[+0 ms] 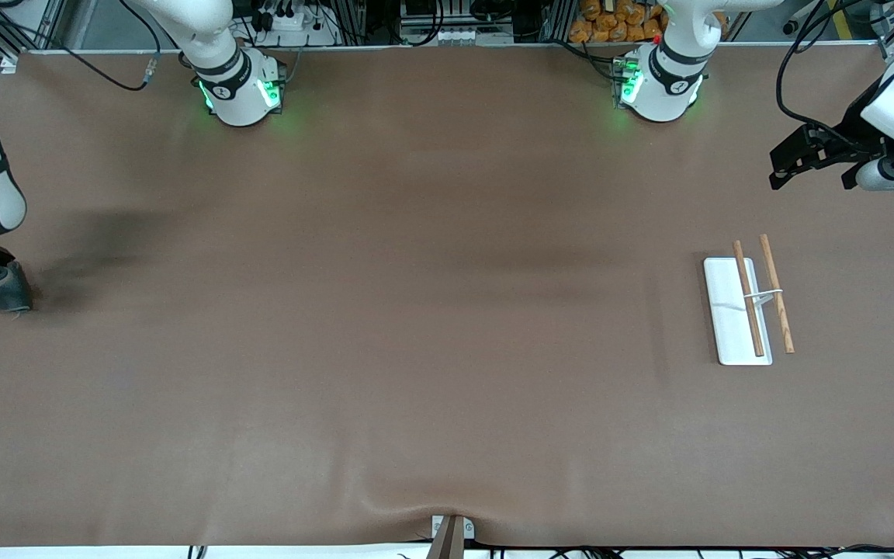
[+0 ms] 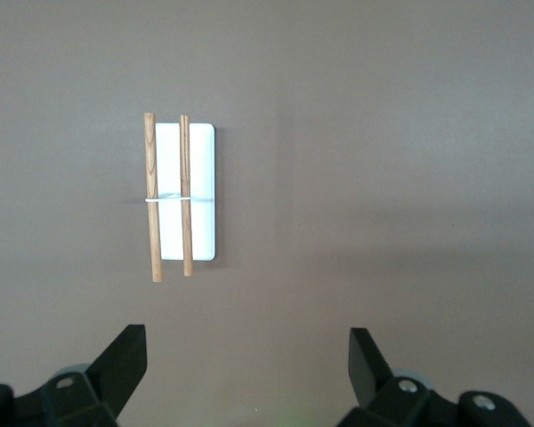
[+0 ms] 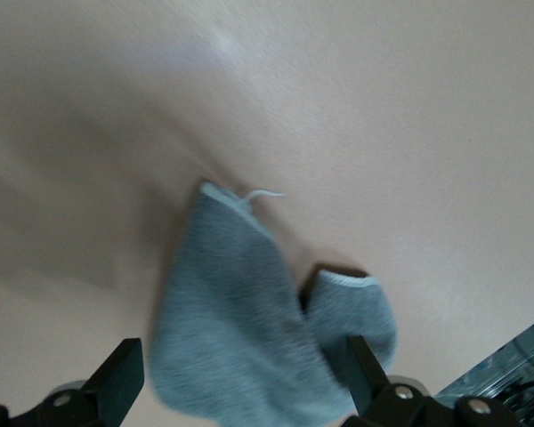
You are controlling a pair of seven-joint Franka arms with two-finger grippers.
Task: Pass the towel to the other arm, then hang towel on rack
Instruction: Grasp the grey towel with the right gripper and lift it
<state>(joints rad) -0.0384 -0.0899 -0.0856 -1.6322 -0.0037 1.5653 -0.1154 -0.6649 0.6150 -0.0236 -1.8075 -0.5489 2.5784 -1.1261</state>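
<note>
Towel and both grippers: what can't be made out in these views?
- Towel: shows at the front view's left edge and in the blurred right wrist view, cut off by its lower edge.
- Right gripper: open; the front view's edge crops it.
- Left gripper: open, its fingertips alone in the wrist view.

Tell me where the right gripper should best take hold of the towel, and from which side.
Likely from straight above. The towel lies crumpled on the table under the open right gripper, so nothing sticks up at the sides. I would pinch the raised fold in its thicker main lobe, not the smaller flap beside it.
</note>
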